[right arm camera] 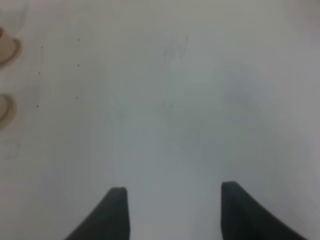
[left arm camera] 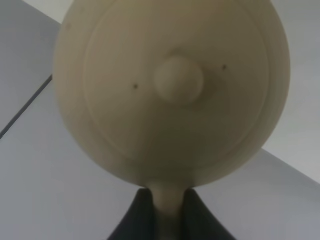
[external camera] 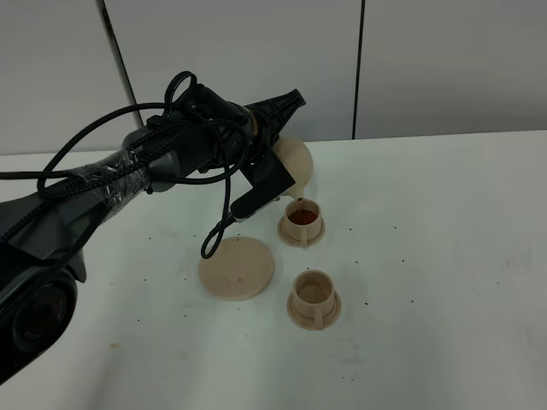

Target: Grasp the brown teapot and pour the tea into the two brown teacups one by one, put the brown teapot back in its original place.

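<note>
The brown teapot (external camera: pixel 297 162) hangs tipped in the air, its spout low over the far brown teacup (external camera: pixel 301 220), which holds red-brown tea. My left gripper (external camera: pixel 280 141) is shut on the teapot's handle. The left wrist view is filled by the teapot's lid and knob (left arm camera: pixel 178 80), with the handle clamped in my left gripper (left arm camera: pixel 167 220). The near teacup (external camera: pixel 314 297) stands in front and looks empty. The flat round plate (external camera: pixel 237 268) lies bare left of the cups. My right gripper (right arm camera: pixel 172 200) is open over bare table, with both cups (right arm camera: pixel 6 47) blurred at the frame's edge.
The white table (external camera: pixel 444 256) carries small dark specks. A grey panelled wall (external camera: pixel 427 60) stands behind it. The left arm's black cables (external camera: pixel 94 137) loop over the table's left side.
</note>
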Controlling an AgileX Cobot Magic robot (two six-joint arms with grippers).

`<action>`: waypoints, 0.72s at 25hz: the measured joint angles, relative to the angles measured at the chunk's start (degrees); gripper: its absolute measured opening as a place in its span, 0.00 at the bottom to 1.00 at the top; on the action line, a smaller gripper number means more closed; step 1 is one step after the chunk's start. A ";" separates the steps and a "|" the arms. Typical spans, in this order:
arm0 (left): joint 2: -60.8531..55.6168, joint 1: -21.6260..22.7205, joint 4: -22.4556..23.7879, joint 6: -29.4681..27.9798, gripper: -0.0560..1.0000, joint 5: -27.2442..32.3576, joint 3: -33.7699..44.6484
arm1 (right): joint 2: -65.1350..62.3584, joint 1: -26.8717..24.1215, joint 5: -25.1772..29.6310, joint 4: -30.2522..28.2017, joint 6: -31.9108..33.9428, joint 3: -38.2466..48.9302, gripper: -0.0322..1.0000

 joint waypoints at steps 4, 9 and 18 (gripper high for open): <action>0.00 0.00 0.23 0.07 0.21 -0.42 0.00 | 0.00 0.00 0.00 0.00 0.00 0.00 0.43; 0.00 0.00 0.42 0.11 0.21 -0.60 0.00 | 0.00 0.00 0.00 0.00 0.00 0.00 0.43; 0.00 0.00 1.24 0.17 0.21 -0.95 0.00 | 0.00 0.00 0.00 0.00 0.00 0.00 0.43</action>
